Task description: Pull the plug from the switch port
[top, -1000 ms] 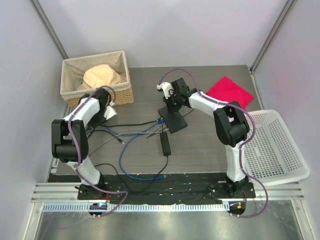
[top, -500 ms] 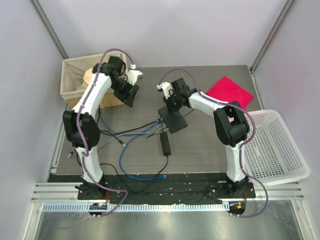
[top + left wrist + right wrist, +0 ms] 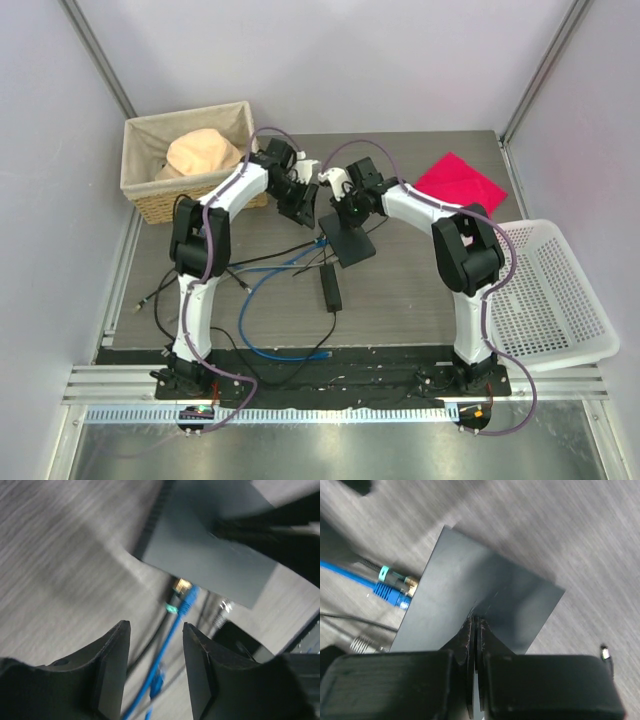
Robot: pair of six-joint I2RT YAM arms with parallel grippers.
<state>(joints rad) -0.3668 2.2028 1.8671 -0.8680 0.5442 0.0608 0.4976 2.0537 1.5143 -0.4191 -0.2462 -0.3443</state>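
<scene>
The switch is a flat black box at mid-table. A blue plug on a blue cable sits in a port on its left edge, next to a teal-collared connector. My right gripper is shut, with its tips pressed down on the switch's top face. My left gripper is open and empty, hovering just left of the switch. The blue plug lies ahead of its fingers and the blue cable runs under the gap. In the top view the left gripper is close to the right gripper.
A wicker basket holding a beige cloth stands at the back left. A red cloth lies at the back right, and a white plastic basket sits at the right edge. A black adapter brick and loops of blue cable lie in front of the switch.
My left arm has swung from the table's left side, past the wicker basket, to just left of the switch, and its jaws have opened. The right arm has not moved.
</scene>
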